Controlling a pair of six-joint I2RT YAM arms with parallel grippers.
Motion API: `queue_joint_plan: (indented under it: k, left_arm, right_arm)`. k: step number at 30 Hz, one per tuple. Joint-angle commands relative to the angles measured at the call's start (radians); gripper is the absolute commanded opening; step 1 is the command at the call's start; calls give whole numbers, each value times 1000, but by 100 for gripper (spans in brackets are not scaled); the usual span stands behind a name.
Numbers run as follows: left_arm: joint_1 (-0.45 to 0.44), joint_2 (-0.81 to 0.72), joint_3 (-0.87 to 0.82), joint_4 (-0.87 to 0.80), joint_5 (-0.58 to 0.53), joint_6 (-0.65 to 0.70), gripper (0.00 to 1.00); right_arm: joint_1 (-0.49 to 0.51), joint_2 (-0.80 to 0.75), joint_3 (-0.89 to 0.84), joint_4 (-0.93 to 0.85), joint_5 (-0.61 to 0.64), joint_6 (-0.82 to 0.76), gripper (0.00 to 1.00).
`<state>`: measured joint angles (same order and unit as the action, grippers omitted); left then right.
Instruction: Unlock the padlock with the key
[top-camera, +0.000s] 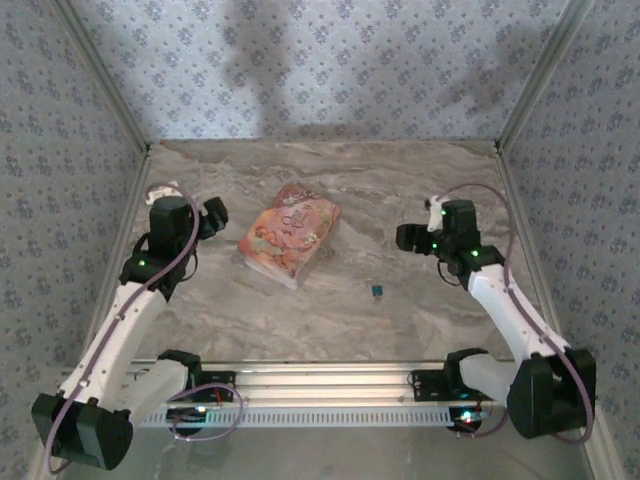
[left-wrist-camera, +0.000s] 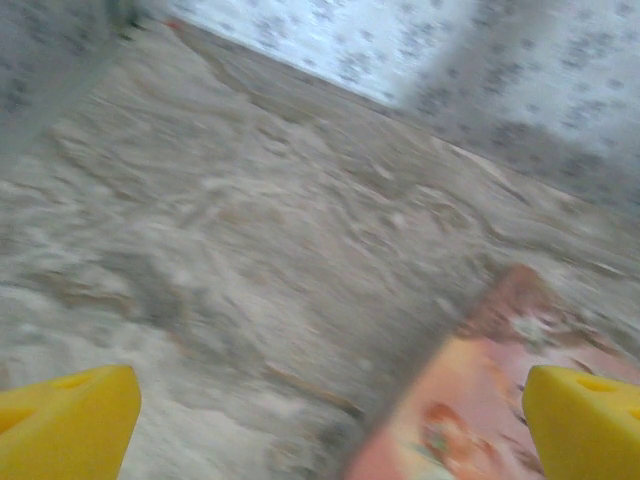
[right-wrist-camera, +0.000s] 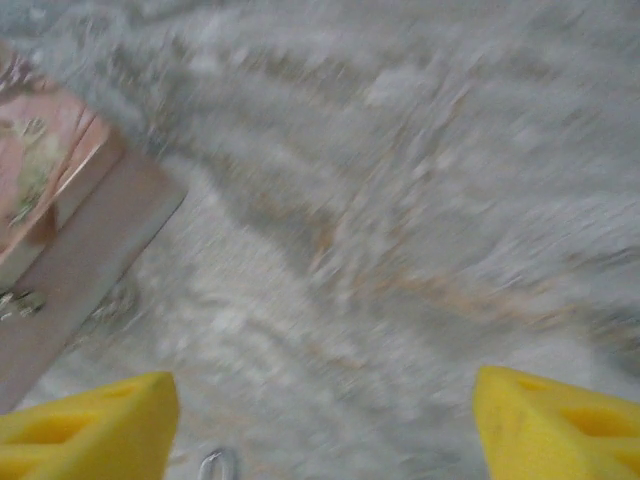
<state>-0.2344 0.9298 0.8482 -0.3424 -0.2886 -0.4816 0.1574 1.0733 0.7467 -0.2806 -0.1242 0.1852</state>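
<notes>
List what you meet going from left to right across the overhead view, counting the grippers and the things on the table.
left gripper → pink box → padlock → right gripper

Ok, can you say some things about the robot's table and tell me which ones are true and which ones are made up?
1. The pink box lies on the table between the two arms. True.
2. The blue padlock sits on top of the pink box. False: it lies on the table, apart from the box, on the right arm's side.
3. The left gripper is open and holds nothing. True.
4. The right gripper is squeezing the padlock. False: it is open and empty, and the padlock lies on the table apart from it.
</notes>
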Motion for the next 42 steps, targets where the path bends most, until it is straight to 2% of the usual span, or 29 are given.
queue_joint_plan:
  k: [1, 2, 5, 9, 14, 21, 26, 38, 39, 41, 42]
  left_arm:
    - [26, -26, -101, 124, -170, 125, 98]
    - [33, -28, -135, 166, -206, 147, 98]
    - [55, -27, -238, 276, -242, 218, 98]
    - [70, -26, -398, 502, -217, 313, 98]
    - [98, -35, -449, 508, -191, 322, 98]
    - [118, -41, -487, 531, -155, 326, 98]
    - [150, 9, -512, 586, -76, 338, 98]
    - [161, 102, -521, 687, -1, 385, 98]
    - [162, 106, -523, 693, 1, 386, 98]
    - [168, 120, -526, 708, 14, 391, 98]
    - [171, 130, -526, 717, 21, 392, 98]
  right_arm:
    - [-71, -57, -81, 103, 130, -25, 93]
    - [-95, -68, -106, 139, 155, -27, 99]
    - [-152, -66, -182, 237, 207, -24, 100]
    - [-164, -48, -280, 389, 281, -66, 100]
    - [-154, -25, -383, 567, 366, -117, 100]
    - [-153, 101, -423, 771, 337, -152, 100]
    - [-154, 191, -455, 1009, 284, -167, 100]
    - [-167, 459, -484, 1358, 231, -207, 100]
    - [-168, 460, -464, 1319, 237, -205, 100]
    - [-189, 451, -371, 1127, 244, -170, 100]
    - [-183, 453, -378, 1141, 251, -181, 100]
